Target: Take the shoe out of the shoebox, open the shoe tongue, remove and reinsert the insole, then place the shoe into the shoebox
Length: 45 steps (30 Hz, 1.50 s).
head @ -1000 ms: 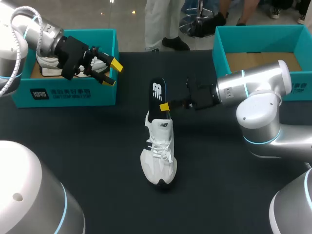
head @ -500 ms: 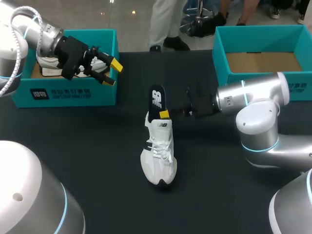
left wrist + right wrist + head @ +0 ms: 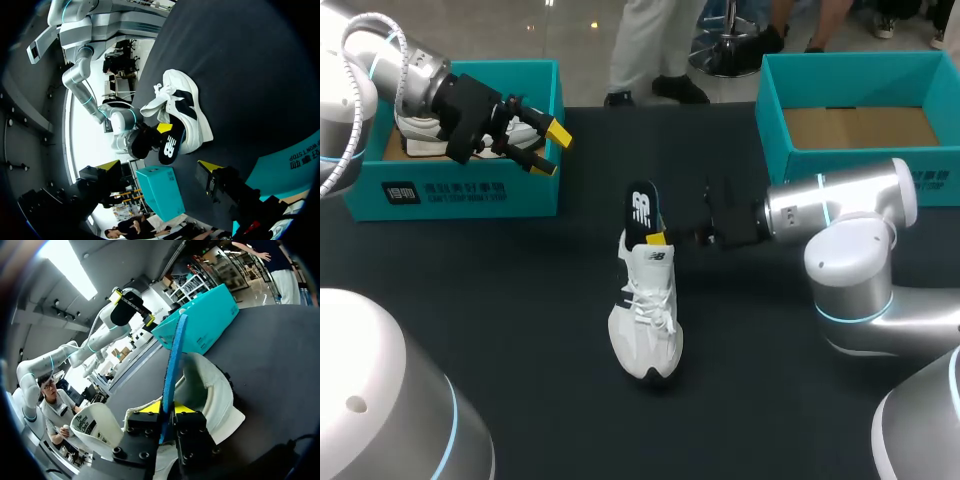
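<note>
A white shoe lies in the middle of the black table, toe toward me. A dark insole stands upright in its heel opening, with its lower end inside the shoe. My right gripper comes in from the right and is shut on the insole's lower part. In the right wrist view the insole's blue edge rises between the yellow fingertips, over the shoe. My left gripper hangs open over the front corner of the left shoebox. It is empty and far from the shoe.
The teal left shoebox holds a second white shoe. Another teal shoebox stands at the back right, its cardboard floor bare. The table is black cloth around the shoe.
My right gripper has carried the insole down, so more of it now sits in the shoe's heel. The left arm has not moved.
</note>
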Each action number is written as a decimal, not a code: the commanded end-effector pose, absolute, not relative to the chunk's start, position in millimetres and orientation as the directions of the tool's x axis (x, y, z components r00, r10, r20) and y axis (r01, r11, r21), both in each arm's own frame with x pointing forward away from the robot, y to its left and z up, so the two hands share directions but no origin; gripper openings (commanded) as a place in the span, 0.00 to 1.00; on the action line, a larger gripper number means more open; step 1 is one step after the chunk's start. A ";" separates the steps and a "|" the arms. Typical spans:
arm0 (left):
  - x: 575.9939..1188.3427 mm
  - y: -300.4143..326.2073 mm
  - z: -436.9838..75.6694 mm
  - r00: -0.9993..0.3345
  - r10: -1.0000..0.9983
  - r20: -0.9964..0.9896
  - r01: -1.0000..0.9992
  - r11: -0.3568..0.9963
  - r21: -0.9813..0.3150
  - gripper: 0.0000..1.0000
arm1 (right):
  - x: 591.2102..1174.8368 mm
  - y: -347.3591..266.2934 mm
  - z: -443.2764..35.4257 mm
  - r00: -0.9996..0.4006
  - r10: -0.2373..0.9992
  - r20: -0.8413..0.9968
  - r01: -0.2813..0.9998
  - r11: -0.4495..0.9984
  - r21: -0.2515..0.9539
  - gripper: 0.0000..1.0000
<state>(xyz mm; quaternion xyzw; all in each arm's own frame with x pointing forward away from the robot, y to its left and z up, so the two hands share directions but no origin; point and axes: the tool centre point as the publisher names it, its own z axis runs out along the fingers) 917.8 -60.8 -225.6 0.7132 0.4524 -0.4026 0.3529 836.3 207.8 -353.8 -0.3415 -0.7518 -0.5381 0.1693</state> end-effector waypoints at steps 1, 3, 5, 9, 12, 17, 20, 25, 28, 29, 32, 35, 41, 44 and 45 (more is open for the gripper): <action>917.7 -60.4 -225.6 0.268 0.362 -0.893 0.929 -0.343 0.140 1.00 | 844.2 210.0 -347.4 -0.716 0.332 0.614 0.690 0.203 0.694 0.14; 917.7 -60.4 -225.6 0.268 0.362 -0.893 0.929 -0.343 0.140 1.00 | 848.4 210.2 -345.6 -0.720 0.330 0.610 0.686 0.208 0.697 0.15; 917.7 -60.4 -225.6 0.268 0.362 -0.893 0.929 -0.343 0.140 1.00 | 852.4 210.4 -344.6 -0.725 0.327 0.606 0.681 0.213 0.700 0.13; 917.7 -60.4 -225.6 0.268 0.362 -0.893 0.929 -0.343 0.140 1.00 | 858.0 209.3 -345.5 -0.729 0.324 0.603 0.678 0.219 0.701 0.11; 917.7 -60.4 -225.6 0.268 0.362 -0.893 0.929 -0.343 0.140 1.00 | 860.5 208.1 -345.5 -0.732 0.323 0.600 0.675 0.221 0.704 0.14; 917.7 -60.4 -225.6 0.268 0.362 -0.893 0.929 -0.343 0.140 1.00 | 858.4 207.9 -346.5 -0.730 0.320 0.604 0.677 0.220 0.703 0.00; 917.7 -60.4 -225.6 0.268 0.362 -0.893 0.929 -0.343 0.140 1.00 | 852.8 208.7 -349.7 -0.719 0.316 0.619 0.691 0.222 0.688 0.00; 917.7 -60.4 -225.6 0.268 0.362 -0.893 0.929 -0.343 0.140 1.00 | 842.7 209.7 -353.9 -0.702 0.316 0.639 0.709 0.218 0.671 0.00; 917.7 -60.4 -225.6 0.268 0.362 -0.893 0.929 -0.343 0.140 1.00 | 836.4 210.5 -355.9 -0.691 0.317 0.649 0.720 0.218 0.659 0.00; 917.7 -60.4 -225.6 0.268 0.362 -0.893 0.929 -0.343 0.140 1.00 | 833.9 210.5 -356.4 -0.688 0.318 0.652 0.722 0.217 0.657 0.00; 917.7 -60.4 -225.6 0.268 0.362 -0.893 0.929 -0.343 0.140 1.00 | 829.2 210.8 -357.3 -0.680 0.320 0.659 0.729 0.210 0.651 0.00; 917.7 -60.4 -225.6 0.268 0.362 -0.893 0.929 -0.343 0.140 1.00 | 828.6 211.0 -357.5 -0.679 0.320 0.661 0.731 0.210 0.649 0.16; 917.7 -60.4 -225.6 0.268 0.362 -0.893 0.929 -0.343 0.140 1.00 | 839.5 210.1 -346.9 -0.703 0.323 0.634 0.707 0.217 0.673 0.37; 917.7 -60.4 -225.6 0.268 0.362 -0.893 0.929 -0.343 0.140 1.00 | 845.2 210.0 -343.6 -0.712 0.320 0.625 0.698 0.227 0.679 0.35; 917.7 -60.4 -225.6 0.268 0.362 -0.893 0.929 -0.343 0.140 1.00 | 847.0 210.1 -342.5 -0.715 0.319 0.622 0.696 0.232 0.680 0.35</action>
